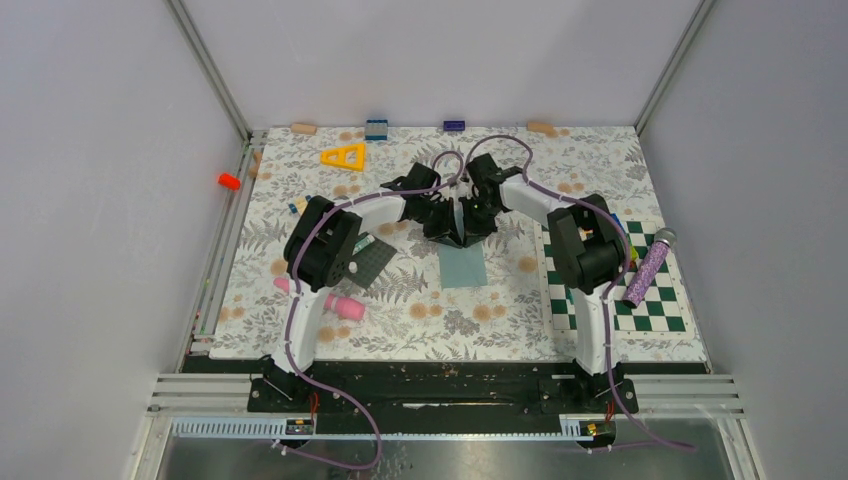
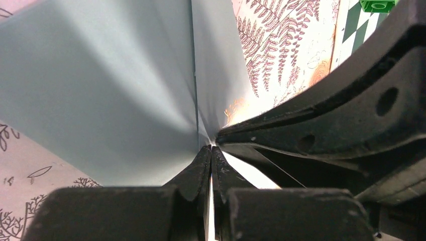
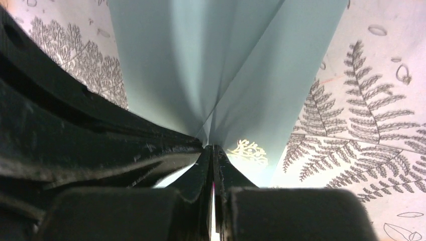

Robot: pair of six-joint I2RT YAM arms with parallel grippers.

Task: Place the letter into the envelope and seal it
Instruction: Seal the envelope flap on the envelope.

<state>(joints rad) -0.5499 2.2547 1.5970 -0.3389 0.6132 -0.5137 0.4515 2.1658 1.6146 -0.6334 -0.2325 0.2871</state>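
Note:
The muted teal-grey envelope (image 1: 462, 266) lies mid-table, its far end lifted up between my two grippers. My left gripper (image 1: 446, 211) and right gripper (image 1: 473, 209) meet tip to tip over that raised end. In the left wrist view the left gripper (image 2: 211, 149) is shut on a thin edge of the envelope's paper (image 2: 100, 100), with the right gripper's finger (image 2: 326, 120) close beside it. In the right wrist view the right gripper (image 3: 213, 148) is shut on the envelope (image 3: 201, 60) where its seams meet. I cannot make out the letter apart from the envelope.
A dark grey mat (image 1: 374, 262) and a pink cylinder (image 1: 326, 300) lie by the left arm. A chessboard (image 1: 645, 292) with a purple glitter cylinder (image 1: 651, 264) lies on the right. A yellow triangle (image 1: 343, 156) and small blocks (image 1: 376, 129) sit along the back.

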